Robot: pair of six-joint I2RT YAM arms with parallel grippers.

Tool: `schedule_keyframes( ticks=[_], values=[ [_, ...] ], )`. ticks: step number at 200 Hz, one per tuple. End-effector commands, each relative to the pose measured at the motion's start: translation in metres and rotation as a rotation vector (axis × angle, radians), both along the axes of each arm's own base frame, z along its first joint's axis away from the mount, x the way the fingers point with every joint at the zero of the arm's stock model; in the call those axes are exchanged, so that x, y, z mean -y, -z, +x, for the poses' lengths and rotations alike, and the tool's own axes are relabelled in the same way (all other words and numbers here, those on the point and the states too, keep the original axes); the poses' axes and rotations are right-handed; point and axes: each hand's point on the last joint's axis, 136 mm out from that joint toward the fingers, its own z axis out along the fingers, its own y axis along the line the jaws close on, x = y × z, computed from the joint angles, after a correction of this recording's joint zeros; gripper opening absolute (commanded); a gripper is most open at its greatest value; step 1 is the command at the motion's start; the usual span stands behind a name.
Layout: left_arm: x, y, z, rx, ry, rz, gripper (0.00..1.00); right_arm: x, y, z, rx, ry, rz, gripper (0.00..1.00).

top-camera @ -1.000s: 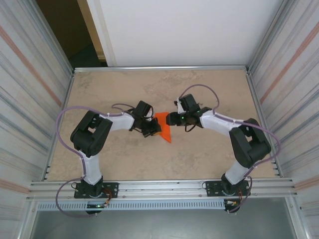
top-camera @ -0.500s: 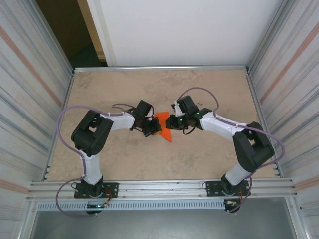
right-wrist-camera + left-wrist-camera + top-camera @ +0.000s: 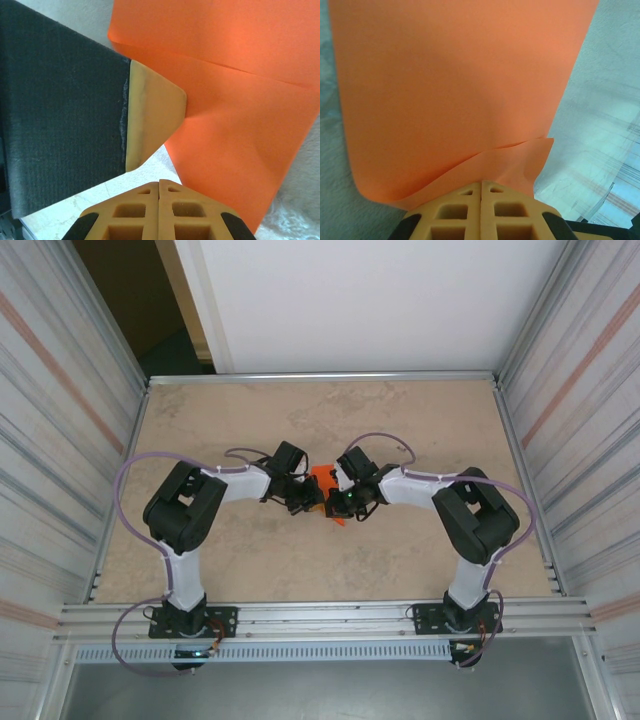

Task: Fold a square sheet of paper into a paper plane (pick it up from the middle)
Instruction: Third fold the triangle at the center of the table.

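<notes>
**Inspector:** Firstly, the grips. What is recorded?

**Assessor:** The left gripper is shut on the paper, with two layers leaving its tips. The right gripper is also shut, just beside the paper's lower edge. Whether any paper is caught there cannot be told.

**Inspector:** What risks are judged?

**Assessor:** A tear is judged possible if the arms are drawn apart with both grips closed so near each other. A skewed crease could be set if the curled layer is pressed down unaligned. If the right grip is empty, the paper may swing on the left pinch alone.

**Inspector:** What of materials, working outward?

**Assessor:** The fingers are tan plastic, moulded with square pockets. The paper is thin, plain, matte orange. It is curled at one side and bowed between layers, and a straight folded edge runs across it. It is held between the grippers at mid-table, partly folded, and no dart shape is made out. Whether its lower corner touches the table cannot be told. The table is flat, hard and mottled tan. Striped side walls stand beyond.
</notes>
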Motion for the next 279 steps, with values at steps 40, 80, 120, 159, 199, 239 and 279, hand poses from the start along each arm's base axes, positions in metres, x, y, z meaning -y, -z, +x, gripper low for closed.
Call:
schedule_keyframes(
  ticks=[40,80,120,159,199,239,279],
  values=[
    [-0.034,0.053,-0.026,-0.122,-0.043,0.182,0.01,0.003,0.012,0.005,-0.006,0.002,-0.037,0.03],
    [-0.037,0.053,-0.024,-0.123,-0.049,0.186,0.01,0.005,0.017,0.002,-0.028,0.000,-0.036,0.03],
    [-0.041,0.055,-0.025,-0.130,-0.051,0.200,0.01,0.010,0.021,-0.001,-0.050,0.005,-0.024,0.03],
    [-0.050,0.062,-0.028,-0.142,-0.048,0.235,0.01,0.021,0.031,-0.012,-0.102,0.010,0.011,0.04],
    [-0.056,0.069,-0.030,-0.152,-0.046,0.255,0.01,0.027,0.036,-0.023,-0.129,-0.006,0.016,0.04],
    [-0.057,0.070,-0.029,-0.154,-0.044,0.261,0.01,0.039,0.038,-0.042,-0.152,-0.024,0.014,0.04],
    [-0.056,0.069,-0.027,-0.151,-0.040,0.259,0.01,0.058,0.039,-0.066,-0.171,-0.018,0.004,0.05]
  ],
)
